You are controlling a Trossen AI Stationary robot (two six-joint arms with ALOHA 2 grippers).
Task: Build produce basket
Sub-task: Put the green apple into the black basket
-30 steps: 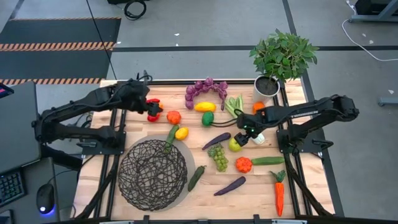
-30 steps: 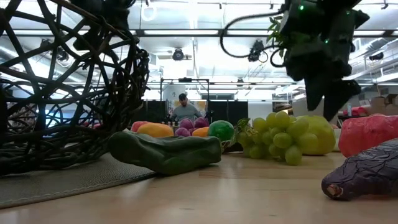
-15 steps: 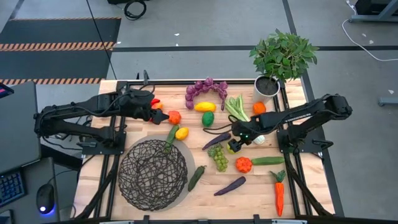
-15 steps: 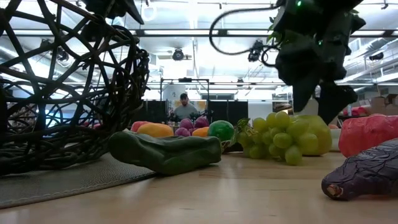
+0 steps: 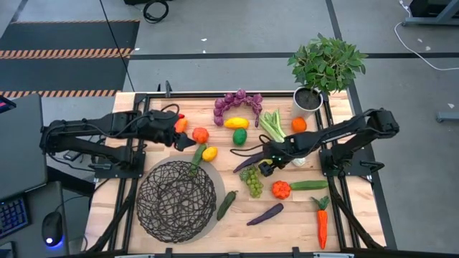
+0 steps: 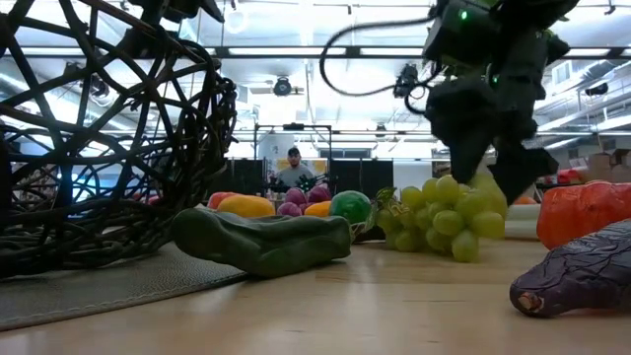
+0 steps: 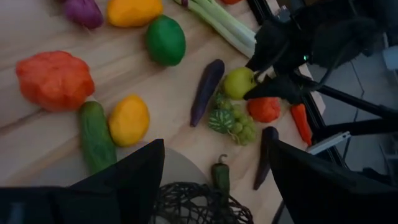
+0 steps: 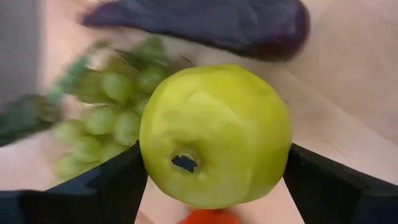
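While the basket (image 5: 176, 200) is sitting near the bench's front left corner, the right gripper (image 5: 267, 164) is holding the apple (image 8: 214, 135) mid-bench, clamped between its fingers. The left gripper (image 5: 188, 141) is hovering released near the tomato (image 5: 201, 135). The apple is looking hard, light and smooth, probably slippery; gripping across its widest part seems safest.
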